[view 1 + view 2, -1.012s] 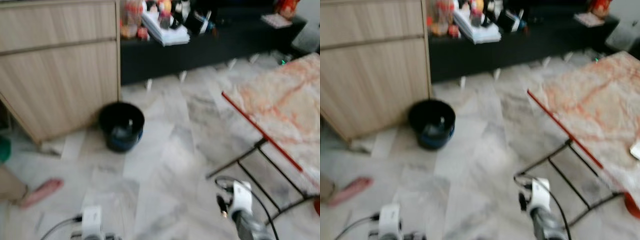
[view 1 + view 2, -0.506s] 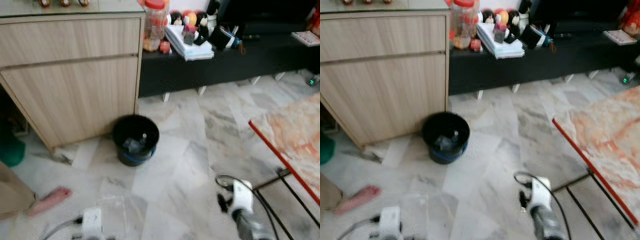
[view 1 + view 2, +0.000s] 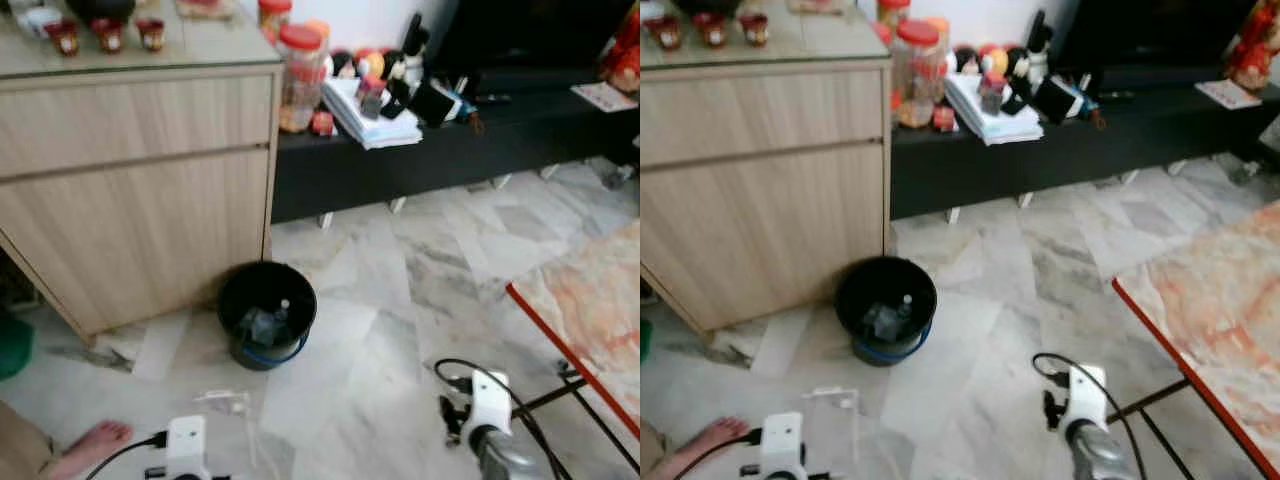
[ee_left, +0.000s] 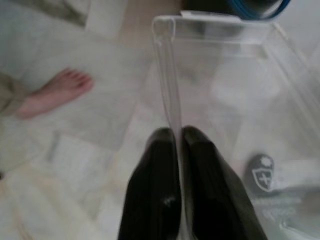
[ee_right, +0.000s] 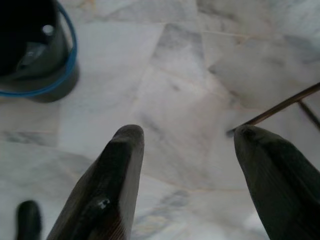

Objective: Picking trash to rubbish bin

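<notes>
The black rubbish bin (image 3: pixel 266 313) with a blue band stands on the marble floor in front of the wooden cabinet, with a small bottle and other trash inside. My left gripper (image 4: pixel 176 134) is shut on the thin wall of a clear plastic box (image 4: pixel 225 90). The same clear plastic box (image 3: pixel 225 405) is held high over the floor, short of the bin. My right gripper (image 5: pixel 187 135) is open and holds nothing; it hangs over bare floor to the right of the bin (image 5: pixel 30 50).
A person's bare foot (image 3: pixel 95 445) rests on the floor at the lower left. The wooden cabinet (image 3: pixel 140 180) stands behind the bin, and a low black shelf (image 3: pixel 450 140) holds jars and papers. A red-edged marble-pattern table (image 3: pixel 590 300) stands at the right.
The camera has swung left and lifted, so the bin now sits nearer the middle and the table has slid to the right edge. The clear box now shows above my left arm.
</notes>
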Motion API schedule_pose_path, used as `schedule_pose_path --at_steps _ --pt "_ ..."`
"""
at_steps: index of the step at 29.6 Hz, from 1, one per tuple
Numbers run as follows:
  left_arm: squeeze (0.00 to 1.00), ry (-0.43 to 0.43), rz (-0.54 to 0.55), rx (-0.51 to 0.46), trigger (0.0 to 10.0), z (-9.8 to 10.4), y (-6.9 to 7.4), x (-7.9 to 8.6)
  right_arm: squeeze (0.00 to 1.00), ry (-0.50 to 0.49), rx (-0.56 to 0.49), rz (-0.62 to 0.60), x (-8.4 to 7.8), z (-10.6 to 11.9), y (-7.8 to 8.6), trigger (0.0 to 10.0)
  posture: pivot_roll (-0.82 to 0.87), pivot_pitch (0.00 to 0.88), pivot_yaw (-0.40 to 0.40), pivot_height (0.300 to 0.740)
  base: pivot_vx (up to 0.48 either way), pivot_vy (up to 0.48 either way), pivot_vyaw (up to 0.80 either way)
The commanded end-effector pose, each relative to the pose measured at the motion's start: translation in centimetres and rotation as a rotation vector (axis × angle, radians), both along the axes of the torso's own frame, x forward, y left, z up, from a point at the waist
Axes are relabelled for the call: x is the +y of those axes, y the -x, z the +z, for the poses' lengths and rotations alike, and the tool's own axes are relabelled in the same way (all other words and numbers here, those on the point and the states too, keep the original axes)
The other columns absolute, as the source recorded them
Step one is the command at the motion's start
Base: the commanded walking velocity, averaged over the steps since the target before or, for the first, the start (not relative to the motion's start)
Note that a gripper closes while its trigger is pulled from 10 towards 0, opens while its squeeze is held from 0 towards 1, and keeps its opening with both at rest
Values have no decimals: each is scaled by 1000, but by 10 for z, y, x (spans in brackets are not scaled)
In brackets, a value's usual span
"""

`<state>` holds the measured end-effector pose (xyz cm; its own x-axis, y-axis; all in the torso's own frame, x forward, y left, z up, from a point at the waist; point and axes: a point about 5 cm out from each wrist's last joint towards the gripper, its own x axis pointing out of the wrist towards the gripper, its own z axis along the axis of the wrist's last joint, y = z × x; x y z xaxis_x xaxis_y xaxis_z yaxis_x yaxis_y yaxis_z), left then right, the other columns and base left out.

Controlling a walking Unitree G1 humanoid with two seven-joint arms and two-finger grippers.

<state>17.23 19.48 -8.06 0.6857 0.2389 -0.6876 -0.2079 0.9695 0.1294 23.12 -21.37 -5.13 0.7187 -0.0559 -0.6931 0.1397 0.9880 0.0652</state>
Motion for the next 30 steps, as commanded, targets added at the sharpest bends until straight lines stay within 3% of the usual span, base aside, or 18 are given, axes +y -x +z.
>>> schedule_pose_path --at_steps 1,14,24,27,30 --pt "0 35 -6 74 10000 -10 17 -13 0 26 18 -24 -13 -1 6 10000 100 189 -189 740 368 0 0" --pt "0 29 5 75 10000 -11 20 -9 0 17 22 -22 -9 -3 7 10000 112 207 -178 740 370 0 0" --pt "0 1 -42 78 10000 -10 22 0 0 -21 33 -37 5 -9 13 10000 133 219 -102 740 370 0 0" --pt "0 -11 -57 70 10000 -8 19 3 0 -38 17 -32 11 -8 10 10000 137 226 -88 740 368 0 0" --pt "0 -29 -78 -8 10000 0 4 4 0 -5 -26 68 20 -1 -2 10000 134 228 -82 740 366 0 0"
